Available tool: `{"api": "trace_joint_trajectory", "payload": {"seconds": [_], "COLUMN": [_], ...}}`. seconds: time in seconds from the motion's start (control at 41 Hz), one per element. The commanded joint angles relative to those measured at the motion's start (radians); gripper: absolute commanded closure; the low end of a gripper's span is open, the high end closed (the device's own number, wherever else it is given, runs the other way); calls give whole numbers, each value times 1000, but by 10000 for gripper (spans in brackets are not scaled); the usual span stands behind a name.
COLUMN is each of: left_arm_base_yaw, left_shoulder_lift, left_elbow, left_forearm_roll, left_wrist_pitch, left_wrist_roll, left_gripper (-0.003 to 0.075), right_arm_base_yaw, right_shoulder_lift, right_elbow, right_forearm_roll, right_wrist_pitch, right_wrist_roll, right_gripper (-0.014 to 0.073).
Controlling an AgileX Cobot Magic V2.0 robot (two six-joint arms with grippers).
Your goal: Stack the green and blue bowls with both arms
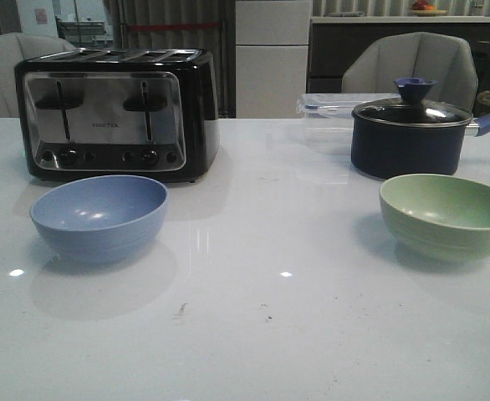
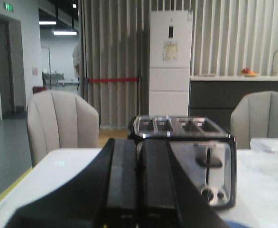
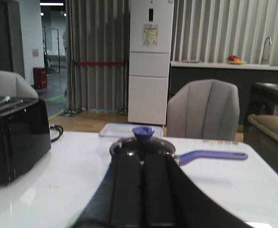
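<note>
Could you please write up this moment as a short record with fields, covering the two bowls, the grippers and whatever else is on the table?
blue bowl: upright, empty, table's left side, in front of the toaster
green bowl: upright, empty, table's right side, in front of the lidded pot
stacking: not begun, bowls far apart
left gripper: shut, holding nothing
right gripper: shut, holding nothing
also present: clear lidded container behind the pot
table: white, glossy
</note>
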Motion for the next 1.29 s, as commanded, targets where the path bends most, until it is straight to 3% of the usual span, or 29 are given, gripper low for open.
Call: {"api": "trace_joint_trajectory", "payload": {"seconds": [0.0,0.39,0.707,1.024,1.098,1.268], "left_arm_base_yaw": [0,0,0,0,0,0], "left_shoulder_lift": [28,343,521,647,668,704], "left_elbow": [-143,-517,-471,-422,-422,-422], "left_forearm_roll": [-4,-4,-4,-4,-6,-6], "left_wrist_pitch": [-24,367,473,475,472,471], "left_wrist_roll": [-10,-10,-10,-10,-10,-10], "left_gripper": [627,627,627,622,561,239], "right_arm_base_yaw": [-4,-4,-4,-4,-4,-4], "right_shoulder_lift": [42,354,577,758,797,883], "right_elbow": [-129,-434,-434,-434,-434,-434], "right_forearm_roll": [-16,-23,-23,-23,-23,-23], "right_wrist_pitch": [-26,311,512,562,560,508], "right_wrist_roll": [0,0,0,0,0,0], "right_gripper": [537,537,537,525,435,103]}}
